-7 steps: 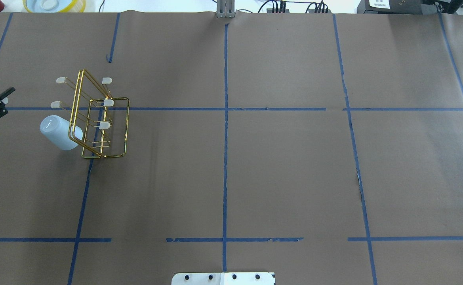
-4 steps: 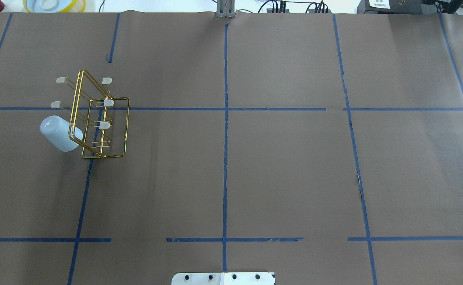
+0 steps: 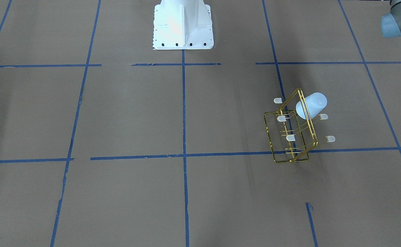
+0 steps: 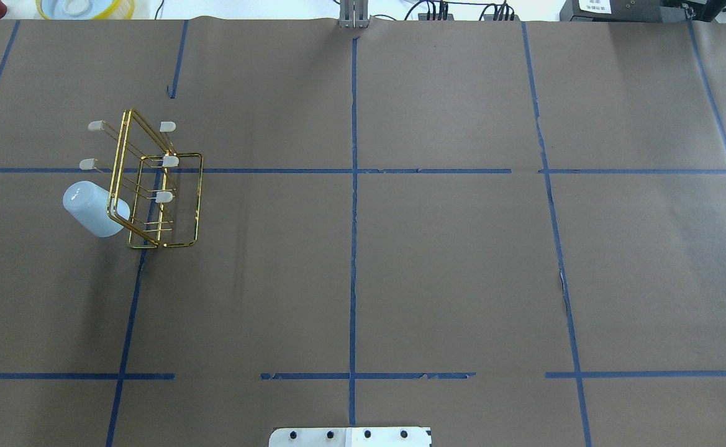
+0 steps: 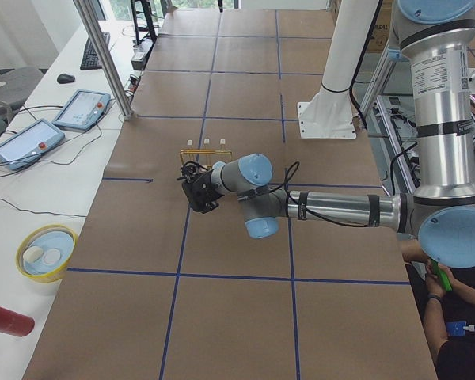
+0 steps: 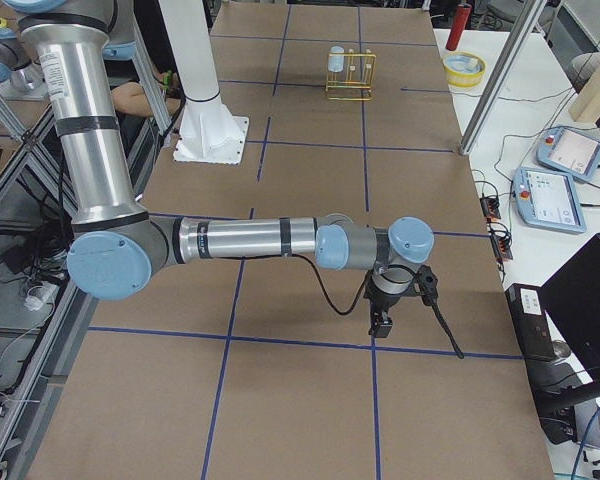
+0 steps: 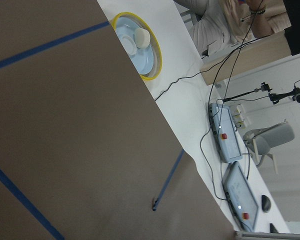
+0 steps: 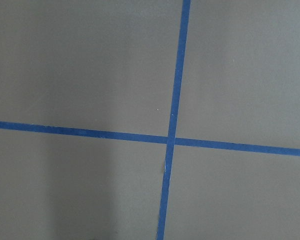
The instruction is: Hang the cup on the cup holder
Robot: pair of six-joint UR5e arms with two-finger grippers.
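Hung on the cup holder [image 4: 154, 186]: the cup [image 4: 92, 208], pale blue-white, mouth slipped over a slanted prong on the holder's side toward the robot's left, at the end nearer the robot. Closed bottom tipped up and outward, away from the gold frame; body raised off the brown-papered bench [image 4: 437, 267]. Five other prongs bare, each tipped with a translucent white cap. Holder upright on its rectangular base, straddling a crossing of blue tape lines.

Left claw [image 5: 198, 194] seen only from the bench end, black, low over the bench on the cup's side of the cup holder and apart from it; cannot tell whether open or closed, nothing seen between the fingers. Missing from the overhead view altogether.

Right claw [image 6: 380, 322] well apart from the cup holder, toward the opposite end of the bench, pointing straight down near a tape crossing; likewise cannot tell how the fingers stand.

Beyond the cup holder, past the bench's far edge: a yellow-rimmed bowl [image 4: 84, 7] with a white lump inside.
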